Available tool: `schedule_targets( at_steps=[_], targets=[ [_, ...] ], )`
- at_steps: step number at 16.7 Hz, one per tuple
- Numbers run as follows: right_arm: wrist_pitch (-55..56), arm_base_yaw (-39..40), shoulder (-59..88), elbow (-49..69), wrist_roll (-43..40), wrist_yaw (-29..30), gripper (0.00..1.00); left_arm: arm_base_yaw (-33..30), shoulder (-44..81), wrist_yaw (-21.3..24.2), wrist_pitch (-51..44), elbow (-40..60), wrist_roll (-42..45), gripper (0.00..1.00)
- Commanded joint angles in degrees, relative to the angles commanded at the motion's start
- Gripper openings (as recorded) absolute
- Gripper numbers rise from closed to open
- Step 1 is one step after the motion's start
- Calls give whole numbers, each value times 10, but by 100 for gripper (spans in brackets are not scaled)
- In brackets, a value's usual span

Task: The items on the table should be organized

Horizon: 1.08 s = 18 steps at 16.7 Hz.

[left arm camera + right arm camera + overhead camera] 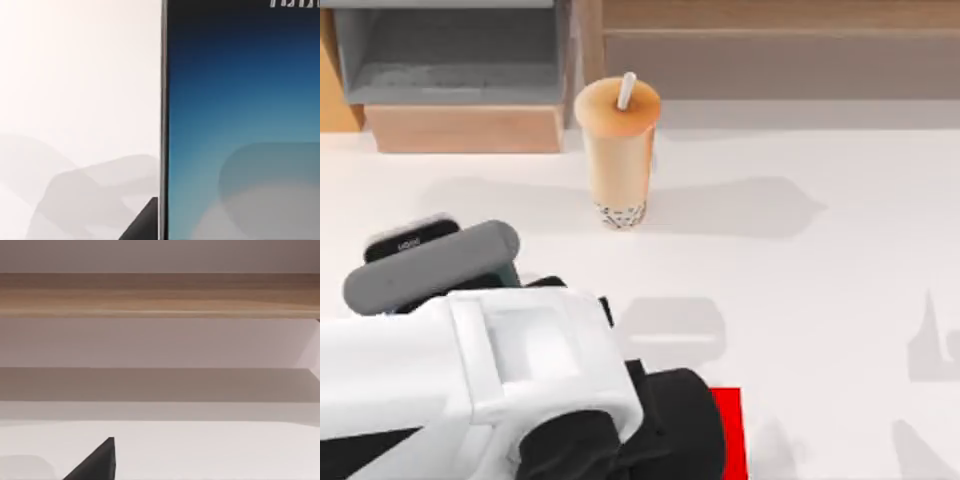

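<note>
Well to the left of the tall tan bubble-tea cup with white straw (617,150) on the white tabletop (800,290), left arm hangs over the black smartphone with glowing blue-white screen (240,120), apparently to grasp it; pincer state: cannot tell; right arm parked facing the wood-and-grey shelf unit (160,295).

The bubble-tea cup (618,150) is tall and tan, with a white straw poking out of its lid and dark pearls at the bottom. It stands upright on the white table (800,290), near the back, a little left of the middle. The smartphone (410,240) is black. One end of it peeks out on the left side of the table. Up close, the phone's screen (240,120) glows blue, dark at one end and lighter at the other.
</note>
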Motion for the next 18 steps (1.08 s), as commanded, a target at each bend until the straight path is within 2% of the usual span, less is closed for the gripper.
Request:
schedule_targets(
  at_steps=[2,4,11,15,18],
  targets=[
    [0,0,0,0,0,0,100,-16,31,-43,-2,21,-33,0],
    [0,0,0,0,0,0,100,-23,49,-64,-3,32,-50,0],
    [0,0,0,0,0,0,100,-25,41,-66,6,36,-53,0],
    [0,0,0,0,0,0,100,-53,-19,-71,91,53,-55,0],
    [0,0,0,0,0,0,100,-56,-52,-72,178,36,-16,0]
  ],
)
